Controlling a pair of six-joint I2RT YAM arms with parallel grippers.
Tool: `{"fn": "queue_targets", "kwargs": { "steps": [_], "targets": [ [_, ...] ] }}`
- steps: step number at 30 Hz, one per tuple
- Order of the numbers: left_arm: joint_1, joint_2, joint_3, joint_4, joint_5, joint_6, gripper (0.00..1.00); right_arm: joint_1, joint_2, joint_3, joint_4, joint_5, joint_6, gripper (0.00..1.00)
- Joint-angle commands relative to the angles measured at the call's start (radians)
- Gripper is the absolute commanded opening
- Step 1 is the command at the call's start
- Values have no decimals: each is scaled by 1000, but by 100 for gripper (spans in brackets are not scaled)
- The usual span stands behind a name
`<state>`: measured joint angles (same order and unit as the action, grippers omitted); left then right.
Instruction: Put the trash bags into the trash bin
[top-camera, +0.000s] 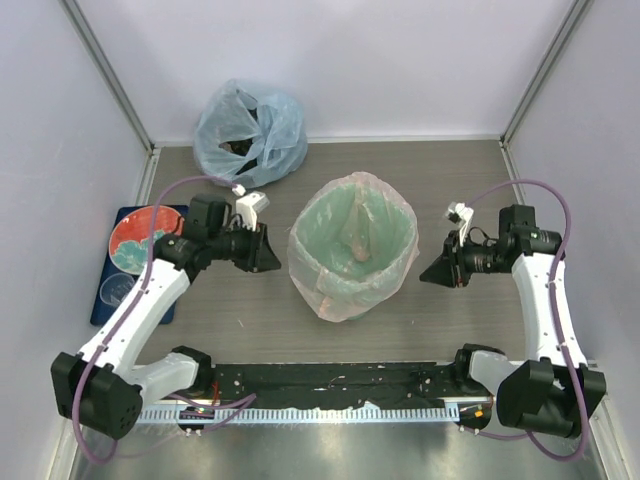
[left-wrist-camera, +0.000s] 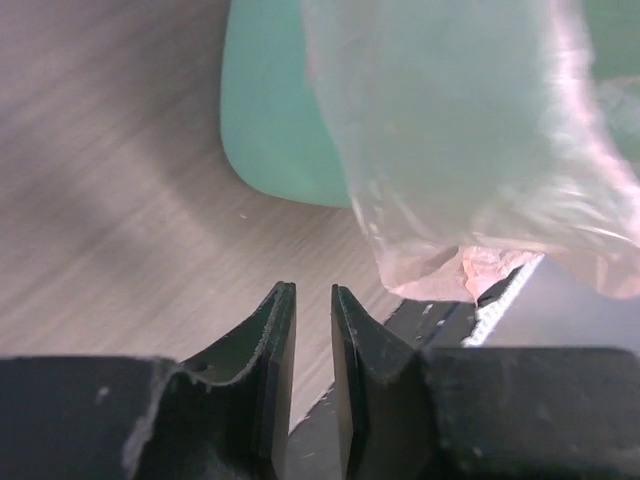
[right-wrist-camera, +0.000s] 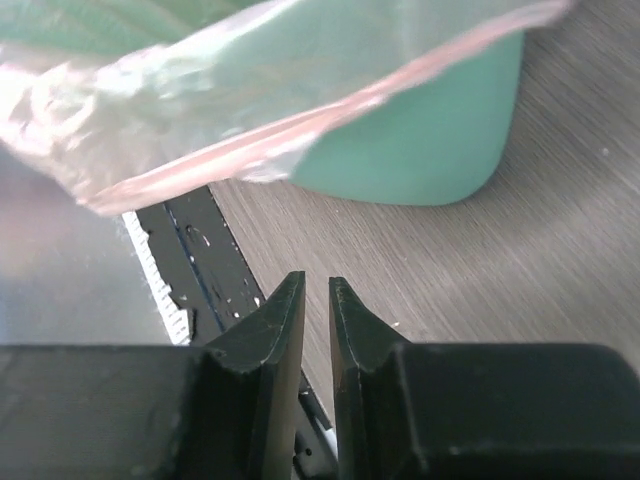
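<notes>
The mint-green trash bin (top-camera: 372, 212) stands upright at the table's middle. The pale-pink trash bag (top-camera: 304, 262) lines it, its rim folded out over the bin's mouth and hanging down the sides. My left gripper (top-camera: 272, 250) sits just left of the bin, its jaws nearly together with a thin gap and nothing between them. My right gripper (top-camera: 428, 275) sits just right of the bin, the same way. In the left wrist view the gripper (left-wrist-camera: 313, 290) faces the bin's base (left-wrist-camera: 270, 130) and the bag (left-wrist-camera: 470, 130). In the right wrist view the gripper (right-wrist-camera: 308, 280) faces the bin (right-wrist-camera: 420, 150) under the bag's edge (right-wrist-camera: 200, 110).
A bulging pale-blue plastic bag (top-camera: 250, 125) lies at the back, left of centre. A red plate (top-camera: 140, 240) rests on a blue mat (top-camera: 110, 295) at the far left. A black strip (top-camera: 330, 380) runs along the near edge. Walls enclose the table.
</notes>
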<state>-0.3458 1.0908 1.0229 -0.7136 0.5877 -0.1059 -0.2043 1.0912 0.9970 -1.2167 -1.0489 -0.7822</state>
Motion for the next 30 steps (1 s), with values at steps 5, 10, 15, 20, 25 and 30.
{"fn": "queue_targets", "kwargs": {
  "steps": [5, 10, 15, 20, 25, 30],
  "targets": [
    [7, 61, -291, 662, 173, -559, 23, 97, -148, -60, -43, -68, -374, 17],
    [5, 252, -224, 1035, 201, -741, 23, 126, -208, -95, -115, 59, -523, 15],
    [-15, 582, -25, 1271, 207, -874, 21, 131, -293, -121, -192, 78, -666, 17],
    [-7, 757, 178, 1304, 176, -960, 23, 166, -369, -208, -2, 89, -652, 17],
    [80, 750, 201, 1232, 204, -937, 37, 423, -427, -345, 456, 225, -404, 19],
    [178, 627, 126, 1061, 228, -807, 46, 615, -329, -360, 631, 390, -301, 19]
  ]
}}
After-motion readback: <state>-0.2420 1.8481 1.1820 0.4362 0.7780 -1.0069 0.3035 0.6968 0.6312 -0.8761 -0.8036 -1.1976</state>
